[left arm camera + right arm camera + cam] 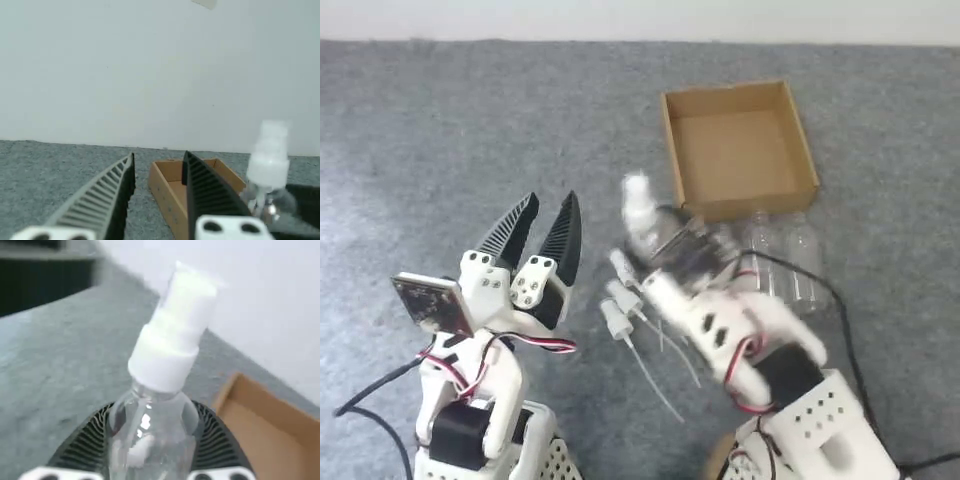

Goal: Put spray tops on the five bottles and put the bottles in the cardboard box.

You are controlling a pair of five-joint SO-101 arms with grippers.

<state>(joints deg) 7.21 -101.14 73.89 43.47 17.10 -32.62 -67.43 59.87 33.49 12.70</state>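
- The right gripper (154, 412) has its fingers clamped on a clear bottle (150, 445), gripping the body just under the shoulder. The bottle's base is cut off at the edge of the right wrist view, and from the high view those fingers are hard to make out.
- The left gripper (552, 198) has its fingers spread apart, tips aimed toward the far side of the table.
- Two clear bottles (803, 262) sit just beside the box's near wall (standing or lying, I can't tell), partly covered by the right arm (720, 320).
- The held bottle wears a white spray top (172, 335), which points up and away from the right arm. From the left wrist view its long axis looks close to upright.
- It is up off the table by the near left corner of the cardboard box (740, 145), outside the rim rather than over the opening.
- Three loose spray tops (620, 290) lie between the two arms, heads toward the box, thin tubes trailing back toward the near edge.
- The box faces open side up, and a broad stretch of grey mat (470, 120) runs to its left, ahead of the left gripper.
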